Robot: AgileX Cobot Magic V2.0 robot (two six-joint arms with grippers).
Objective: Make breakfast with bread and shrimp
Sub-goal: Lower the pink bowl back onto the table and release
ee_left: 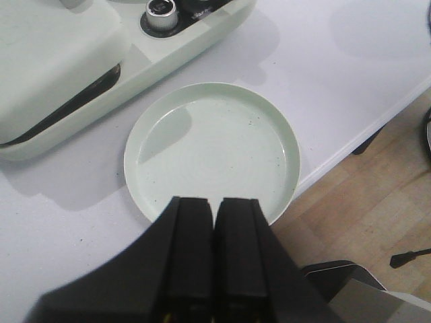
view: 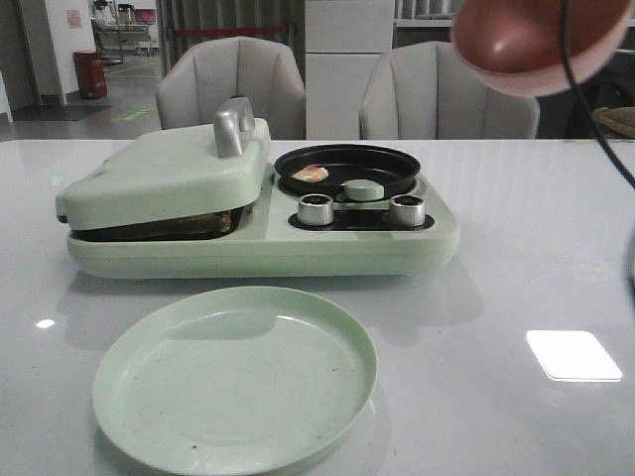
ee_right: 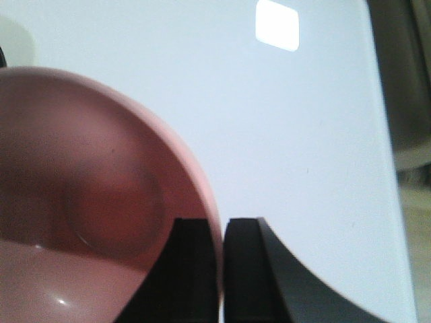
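Bread [view: 159, 227] mostly hidden under the closed green lid [view: 164, 174], only a dark edge showing, shrimp [view: 310, 175] lying crosswise in the black pan [view: 347, 169], right gripper [ee_right: 222, 269] pinching a pink bowl [ee_right: 87, 222] rim, left gripper [ee_left: 215, 256] pressed together above the green plate [ee_left: 212, 151].

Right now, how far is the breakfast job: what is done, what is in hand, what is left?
Done: the shrimp lies in the black pan, and the lid is down over a dark layer, possibly bread. In hand: the right tool holds a pink bowl by its rim. Left: the green plate holds nothing.
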